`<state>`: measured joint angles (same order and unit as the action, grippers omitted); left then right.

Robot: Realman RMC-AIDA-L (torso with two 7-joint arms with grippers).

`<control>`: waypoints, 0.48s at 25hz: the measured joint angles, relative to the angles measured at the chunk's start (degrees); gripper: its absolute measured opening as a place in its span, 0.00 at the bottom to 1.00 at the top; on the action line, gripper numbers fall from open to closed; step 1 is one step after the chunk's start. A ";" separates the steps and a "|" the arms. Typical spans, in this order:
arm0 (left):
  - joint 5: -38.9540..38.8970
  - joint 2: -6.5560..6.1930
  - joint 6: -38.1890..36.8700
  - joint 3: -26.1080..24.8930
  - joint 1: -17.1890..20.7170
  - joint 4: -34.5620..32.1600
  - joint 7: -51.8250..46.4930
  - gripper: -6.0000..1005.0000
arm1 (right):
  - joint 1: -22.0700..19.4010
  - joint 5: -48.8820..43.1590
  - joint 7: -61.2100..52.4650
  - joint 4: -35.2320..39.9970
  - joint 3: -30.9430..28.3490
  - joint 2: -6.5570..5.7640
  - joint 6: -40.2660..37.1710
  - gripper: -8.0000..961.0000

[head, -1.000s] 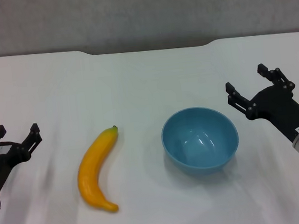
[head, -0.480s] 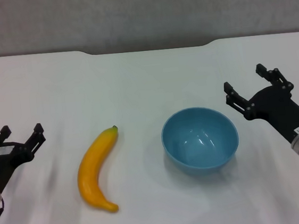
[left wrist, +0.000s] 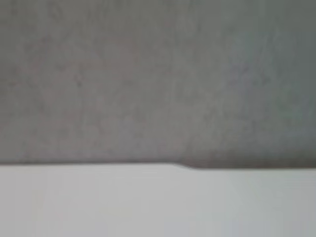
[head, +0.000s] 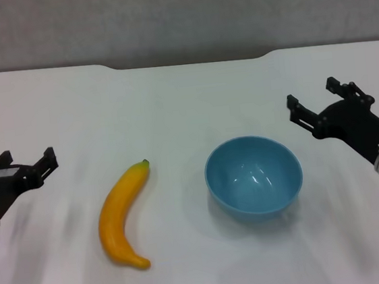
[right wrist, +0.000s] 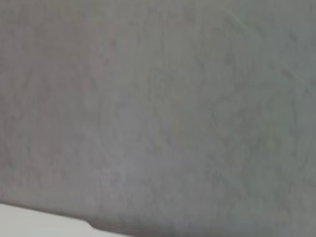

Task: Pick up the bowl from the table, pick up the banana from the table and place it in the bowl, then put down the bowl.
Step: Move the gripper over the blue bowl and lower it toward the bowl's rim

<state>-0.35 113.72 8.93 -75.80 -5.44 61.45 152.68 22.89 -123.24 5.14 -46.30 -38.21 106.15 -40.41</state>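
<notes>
Head view: bowl [head: 253,177] beside open right pincer [head: 313,104].

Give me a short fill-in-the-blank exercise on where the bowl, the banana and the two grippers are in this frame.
1. The banana lies on the table to the ____ of the bowl, between the two grippers.
2. The bowl holds ____.
3. The right gripper stands with its fingers ____, apart from the bowl.
4. The left gripper, also open, hovers nearest the ____.

Missing words: left; nothing; open; banana
</notes>
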 joint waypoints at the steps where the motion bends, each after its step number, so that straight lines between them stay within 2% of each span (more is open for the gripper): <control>1: 0.26 0.09 -3.81 -0.12 0.39 2.69 0.03 0.86 | -0.67 -0.02 1.08 -2.55 -1.64 -0.67 3.82 0.92; 3: 0.47 0.20 -12.58 -0.15 0.61 7.89 0.26 0.86 | -2.25 -0.04 4.51 -7.80 -6.13 -1.56 11.95 0.92; 4: 0.36 0.20 -17.57 -0.16 0.42 10.44 0.47 0.85 | -4.28 -0.06 9.61 -13.59 -12.45 -1.48 22.94 0.92; 5: 0.27 0.19 -20.76 -0.17 0.29 11.94 0.63 0.85 | -4.28 -0.06 9.61 -13.59 -12.45 -1.48 22.94 0.92; 6: 0.20 0.19 -23.72 -0.17 0.15 13.41 0.80 0.85 | -5.28 -0.06 12.23 -16.59 -16.10 -0.92 28.55 0.92; 8: 0.12 0.36 -28.43 -0.31 0.06 15.94 1.46 0.85 | -7.13 -0.08 17.87 -21.23 -23.71 1.22 40.52 0.92; 10: -0.02 0.83 -30.92 -0.81 0.06 17.10 2.58 0.84 | -8.34 -0.44 22.51 -24.59 -31.41 4.20 50.60 0.92; 11: -0.09 1.59 -32.59 -1.71 0.10 17.69 4.06 0.84 | -9.13 -1.98 25.84 -27.55 -39.22 7.26 60.58 0.92; 12: -0.09 1.59 -32.59 -1.71 0.10 17.69 4.06 0.84 | -9.13 -1.98 25.84 -27.55 -39.22 7.26 60.58 0.92</control>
<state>-0.44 115.31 -23.65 -77.51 -5.34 79.14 156.74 13.75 -125.22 30.98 -73.85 -77.43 113.41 20.16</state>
